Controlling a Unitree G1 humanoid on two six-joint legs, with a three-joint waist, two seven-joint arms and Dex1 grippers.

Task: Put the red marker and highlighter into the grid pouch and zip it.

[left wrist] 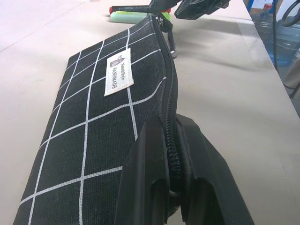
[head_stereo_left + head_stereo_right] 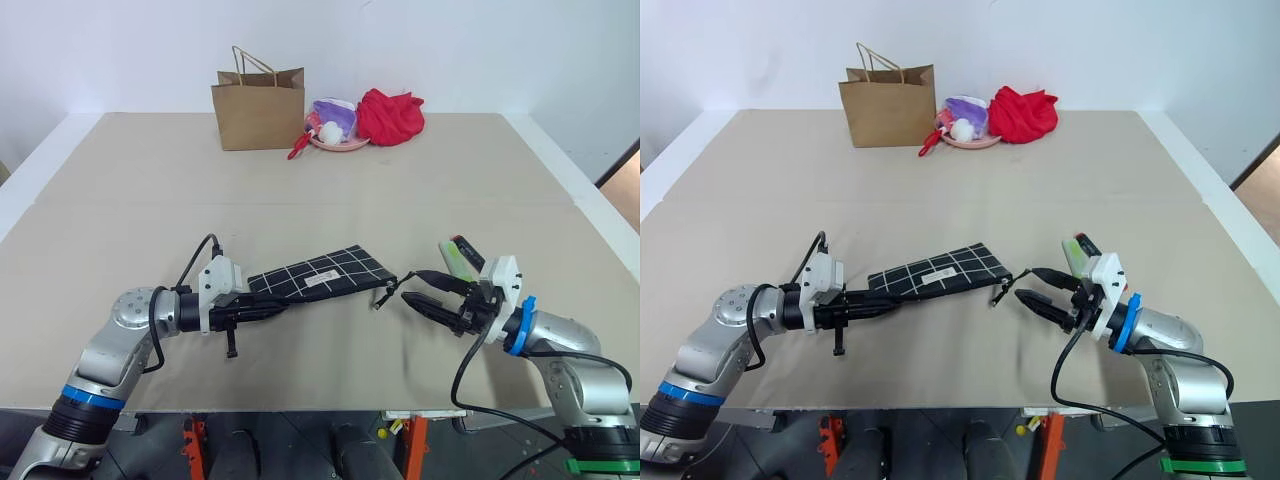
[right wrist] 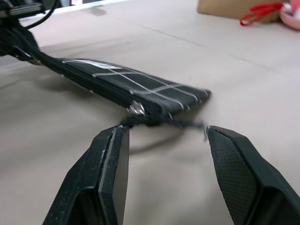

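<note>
On the beige table [image 2: 320, 190], in the left eye view, the grid pouch [image 2: 318, 273] lies near the front edge, between the two arms. The left gripper [image 2: 262, 306] is clenched on the pouch's left end along the zipper side. The right gripper [image 2: 425, 292] has its fingers spread apart, just beside the black pull [image 2: 388, 291] at the pouch's right end. The highlighter [image 2: 458, 262] and the red marker [image 2: 469, 251] lie side by side on the table behind the right gripper, outside the pouch. At the far edge stand a brown paper bag [image 2: 259, 108], a pink plate [image 2: 338, 140] with small things, and a red cloth [image 2: 390, 115]; the wide middle of the table is free.

From the left wrist view, the two black fingers [image 1: 150, 178] grasp the zipper edge of the pouch, and the white label [image 1: 117, 74] is on its upper face. Bare table runs along the zipper side.

From the right wrist view, the fingers [image 3: 110, 173] stand released, with the pull's cord just beyond them. I cannot tell if it touches them.
</note>
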